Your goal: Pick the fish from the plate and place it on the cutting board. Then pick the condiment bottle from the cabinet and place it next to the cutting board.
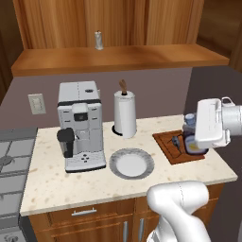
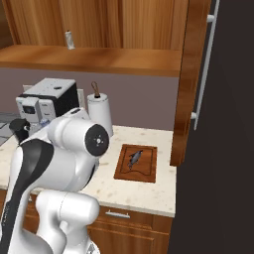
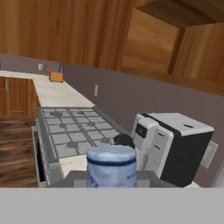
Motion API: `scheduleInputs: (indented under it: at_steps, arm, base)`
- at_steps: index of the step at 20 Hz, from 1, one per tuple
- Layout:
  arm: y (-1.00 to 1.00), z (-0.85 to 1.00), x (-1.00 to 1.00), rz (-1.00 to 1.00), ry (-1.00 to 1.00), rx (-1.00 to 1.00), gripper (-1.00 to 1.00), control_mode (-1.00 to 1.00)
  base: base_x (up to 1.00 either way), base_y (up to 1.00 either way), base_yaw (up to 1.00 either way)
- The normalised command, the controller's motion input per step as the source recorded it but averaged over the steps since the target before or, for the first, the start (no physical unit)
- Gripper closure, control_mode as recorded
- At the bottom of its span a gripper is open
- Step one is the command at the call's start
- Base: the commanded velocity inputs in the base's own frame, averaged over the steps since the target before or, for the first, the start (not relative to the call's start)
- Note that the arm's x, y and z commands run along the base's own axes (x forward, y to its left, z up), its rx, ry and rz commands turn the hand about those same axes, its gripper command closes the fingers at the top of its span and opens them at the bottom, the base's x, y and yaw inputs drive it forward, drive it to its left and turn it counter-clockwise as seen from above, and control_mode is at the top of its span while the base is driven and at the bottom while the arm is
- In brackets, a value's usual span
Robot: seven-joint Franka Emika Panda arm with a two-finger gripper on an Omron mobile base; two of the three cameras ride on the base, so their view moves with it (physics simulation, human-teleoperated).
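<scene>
My gripper (image 1: pixel 192 128) is shut on the condiment bottle (image 1: pixel 193 142), which hangs to the left of the cutting board (image 1: pixel 166 147). In the hand view the bottle's blue cap (image 3: pixel 111 165) sits between my fingers. The small dark fish (image 1: pixel 176 141) lies on the reddish-brown cutting board (image 2: pixel 146 170), and shows as well in the right base view as the fish (image 2: pixel 134 158). The round plate (image 1: pixel 146 166) with a grey rim sits bare on the counter left of the board. The wooden cabinet shelf (image 1: pixel 142 57) runs above the counter.
A coffee machine (image 1: pixel 80 125) and a paper towel roll (image 1: pixel 125 114) stand behind the plate. A clear shaker (image 1: pixel 98 40) stands on the shelf. A stove (image 3: pixel 74 131) lies left of the counter. A tall dark refrigerator (image 2: pixel 223 124) closes the counter's right end.
</scene>
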Motion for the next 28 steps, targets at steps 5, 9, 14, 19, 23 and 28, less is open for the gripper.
scheduleInputs:
  at_steps: [5,9,14,19,23,28]
  arm:
    - [0.00,-0.60,0.11,-0.07,-0.11,0.01,1.00,-1.00]
    - [0.00,-0.58,0.10,-0.07,-0.11,0.03,1.00,-1.00]
    - [0.03,-0.58,0.09,-0.09,-0.10,0.05,1.00,-1.00]
    - [0.05,-0.60,0.05,-0.08,-0.08,0.07,1.00,-1.00]
    - [0.11,-0.62,0.07,-0.07,-0.06,0.12,1.00,-1.00]
    - [0.13,-0.59,0.05,-0.07,-0.06,0.15,1.00,-1.00]
  base:
    - [0.00,0.00,0.00]
    - [0.00,0.00,0.00]
    - [0.00,0.00,0.00]
    - [0.00,0.00,0.00]
    - [0.00,0.00,0.00]
    - [0.00,0.00,0.00]
